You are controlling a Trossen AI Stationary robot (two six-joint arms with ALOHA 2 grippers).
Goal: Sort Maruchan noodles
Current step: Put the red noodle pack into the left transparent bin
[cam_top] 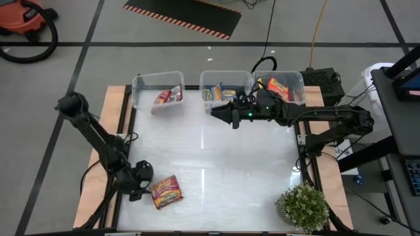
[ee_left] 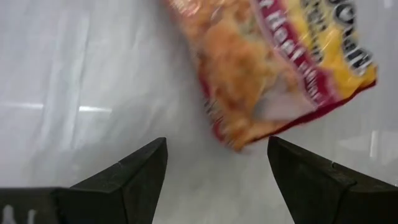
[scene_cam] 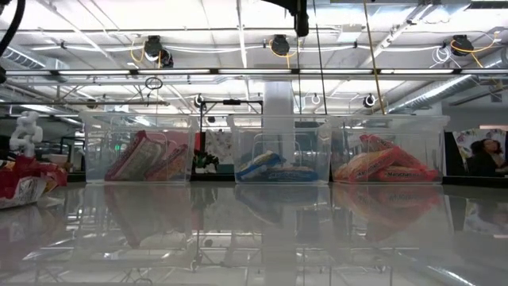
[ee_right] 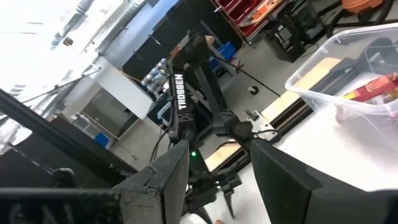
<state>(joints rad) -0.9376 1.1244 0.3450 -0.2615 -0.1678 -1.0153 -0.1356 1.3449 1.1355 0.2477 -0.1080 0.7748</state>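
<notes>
One Maruchan noodle packet (cam_top: 167,191), orange-yellow with a dark red border, lies flat on the table near its near-left corner; it also shows at the left of the low view (scene_cam: 24,181). My left gripper (cam_top: 146,186) is open just to the left of it. In the left wrist view the left gripper (ee_left: 216,140) has the packet (ee_left: 273,68) close ahead, its nearest corner between the fingertips' lines without touching them. My right gripper (cam_top: 214,112) is open and empty, raised over the table in front of the middle bin; the right gripper (ee_right: 219,148) holds nothing.
Three clear bins stand in a row along the far edge: the left bin (cam_top: 157,92) holds red packets, the middle bin (cam_top: 222,88) blue ones, the right bin (cam_top: 281,85) orange ones. A potted plant (cam_top: 302,207) stands at the near-right corner. The table's middle (cam_top: 216,164) is bare.
</notes>
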